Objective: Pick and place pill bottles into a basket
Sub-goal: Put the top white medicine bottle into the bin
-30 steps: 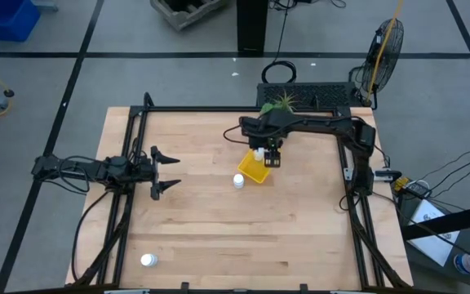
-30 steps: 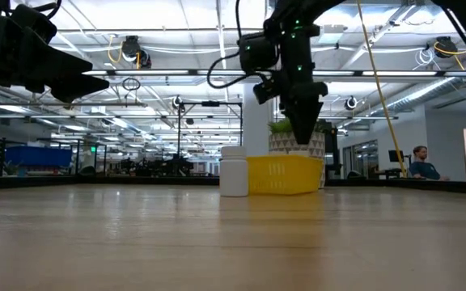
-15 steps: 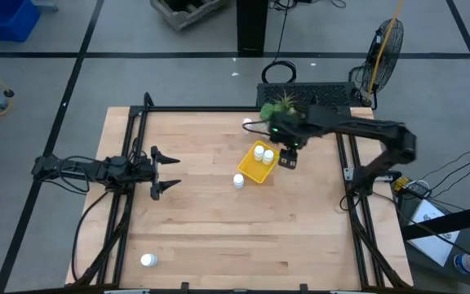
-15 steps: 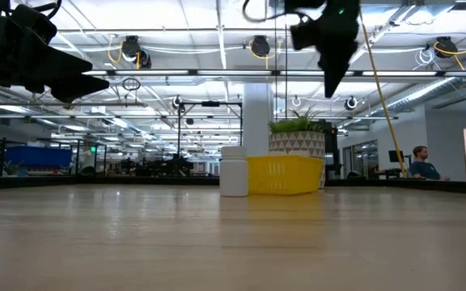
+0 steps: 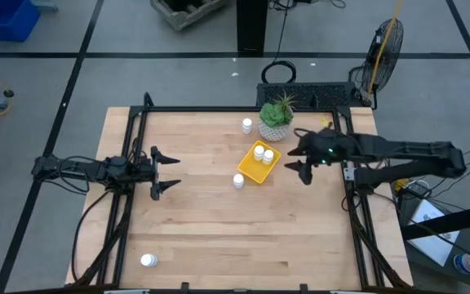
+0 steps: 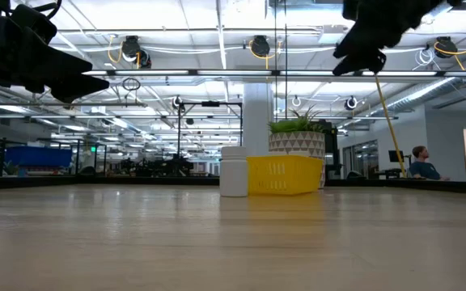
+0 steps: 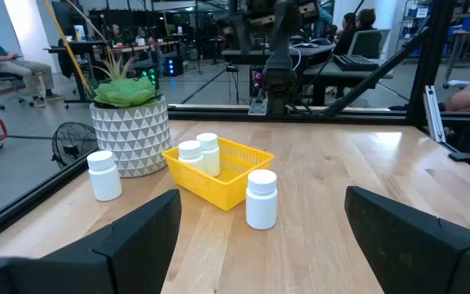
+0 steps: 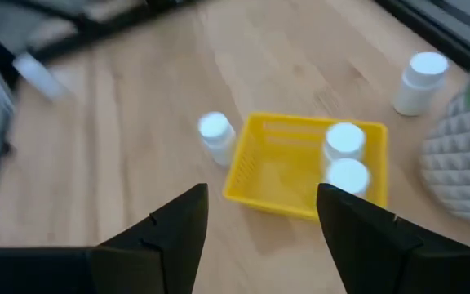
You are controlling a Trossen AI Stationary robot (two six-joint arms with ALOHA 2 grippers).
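The yellow basket [image 5: 257, 166] lies near the table's far middle, with two white pill bottles [image 5: 263, 153] standing inside it. It also shows in the right wrist view [image 8: 288, 175] and the left wrist view [image 7: 233, 166]. A third bottle [image 5: 239, 180] stands on the table beside the basket's near-left side. Another bottle [image 5: 246, 125] stands at the far edge, and one more [image 5: 148, 260] stands at the near left. My right gripper [image 5: 294, 161] is open and empty, raised to the right of the basket. My left gripper [image 5: 168, 171] is open and empty at the table's left.
A pale patterned pot with a spiky green plant [image 5: 276, 117] stands just beyond the basket, close to my right arm. A black frame [image 5: 219, 110] runs around the table's edges. Bare wood lies across the table's middle and near right.
My right gripper has risen from over the basket and drawn back toward the table's right edge, now well above the table. Two bottles stand uncovered in the basket. My left arm has kept still.
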